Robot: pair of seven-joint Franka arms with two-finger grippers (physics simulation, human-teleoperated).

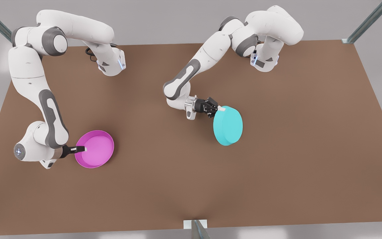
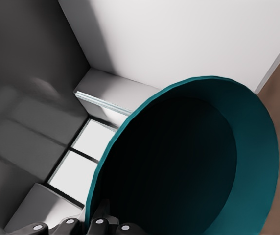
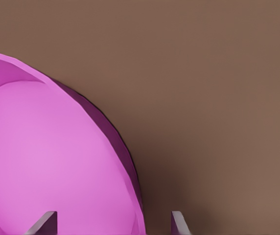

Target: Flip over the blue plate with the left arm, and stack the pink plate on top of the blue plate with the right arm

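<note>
The pink plate (image 1: 95, 149) lies open side up on the brown table (image 1: 277, 149), toward the front view's left and nearest the camera. The right gripper (image 1: 81, 149) reaches over its rim from the left. In the right wrist view its fingertips (image 3: 42, 223) stand apart, straddling the edge of the pink plate (image 3: 47, 156), one over the dish and one outside the rim over the table (image 3: 203, 73); whether they touch the rim cannot be told.

Near the table's middle, the left gripper (image 1: 218, 109) is clamped on the upper rim of the blue plate (image 1: 228, 125), which stands tilted on edge, flat base facing the front view's right. Whether its lower edge touches the table is unclear. The left wrist view looks into the hollow of the blue plate (image 2: 247, 112).
</note>
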